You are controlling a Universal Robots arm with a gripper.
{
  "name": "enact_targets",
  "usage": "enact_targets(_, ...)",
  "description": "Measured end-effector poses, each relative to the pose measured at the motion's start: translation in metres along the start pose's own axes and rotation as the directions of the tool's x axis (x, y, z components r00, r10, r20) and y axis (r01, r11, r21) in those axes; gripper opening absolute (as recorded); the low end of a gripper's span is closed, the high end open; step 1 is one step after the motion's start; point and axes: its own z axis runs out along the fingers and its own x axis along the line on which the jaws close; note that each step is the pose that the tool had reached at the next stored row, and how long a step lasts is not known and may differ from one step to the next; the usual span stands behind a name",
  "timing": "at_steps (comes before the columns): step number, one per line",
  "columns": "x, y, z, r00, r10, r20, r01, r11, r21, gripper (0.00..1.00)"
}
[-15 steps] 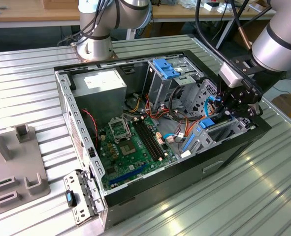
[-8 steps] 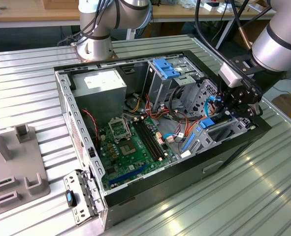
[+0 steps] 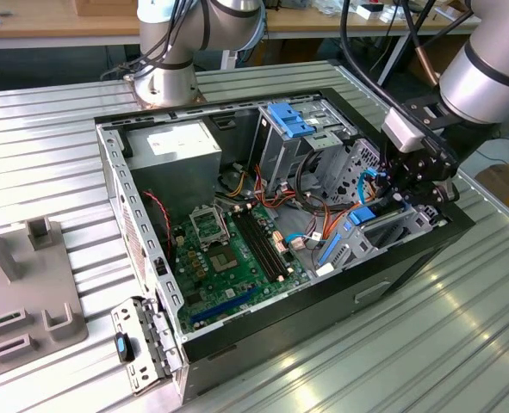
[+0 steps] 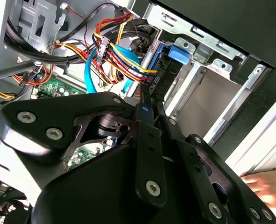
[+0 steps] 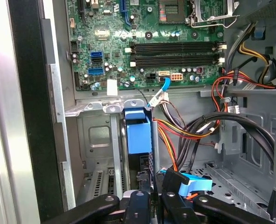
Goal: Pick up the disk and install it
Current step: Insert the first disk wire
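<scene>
The disk (image 3: 364, 215), a black slab with bright blue side rails, stands on edge in the metal drive bay (image 3: 400, 228) at the exterior view's right side of the open computer case. Its blue end tab (image 5: 138, 133) and black body show in the first wrist view. Its blue rail and black edge (image 4: 162, 77) appear in the second wrist view. My gripper (image 3: 409, 194) hangs right over the bay. The fingers (image 4: 146, 121) come together at their tips, and the gripper (image 4: 152, 100) is shut against the disk's near end. The gripper (image 5: 154, 205) sits directly over the slot.
The green motherboard (image 3: 237, 249) lies on the case floor. A grey power supply (image 3: 181, 146) sits at the back. Bundles of red, yellow and black cables (image 5: 189, 130) and a blue data cable (image 4: 88, 70) crowd beside the bay. A light-blue latch (image 3: 290, 119) tops the upper cage. A grey fixture (image 3: 21, 284) stands outside the case.
</scene>
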Motion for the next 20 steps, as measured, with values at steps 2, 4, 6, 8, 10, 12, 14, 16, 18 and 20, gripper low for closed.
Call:
enact_targets(2,-0.0001,0.0000,0.0001,1.0000,0.000,0.0002,0.000,1.0000,-0.0001,0.16)
enact_targets(4,-0.0005,-0.0001,0.0002,1.0000,-0.009,0.0008,0.009,1.0000,-0.0010,0.16)
enact_targets(6,-0.0005,-0.0001,0.0001,1.0000,-0.010,0.0008,0.010,1.0000,-0.0011,0.16)
enact_targets(8,-0.0015,-0.0004,0.0003,0.9998,-0.018,0.0015,0.018,0.9998,-0.0019,0.16)
enact_targets(10,-0.0015,-0.0003,0.0003,0.9998,-0.020,0.0018,0.020,0.9998,-0.0022,0.16)
enact_targets(12,-0.0016,-0.0014,0.0005,0.9998,-0.021,0.0019,0.021,0.9998,-0.0023,0.16)
enact_targets(14,-0.0016,-0.0021,0.0007,0.9998,-0.021,-0.0007,0.021,0.9998,-0.0021,0.16)
enact_targets(16,-0.0015,-0.0021,0.0007,0.9998,-0.021,-0.0017,0.021,0.9998,-0.0020,0.16)
enact_targets(18,-0.0014,-0.0021,0.0005,0.9998,-0.021,-0.0019,0.021,0.9998,-0.0020,0.16)
enact_targets(20,-0.0014,-0.0021,0.0006,0.9998,-0.021,-0.0018,0.021,0.9998,-0.0020,0.16)
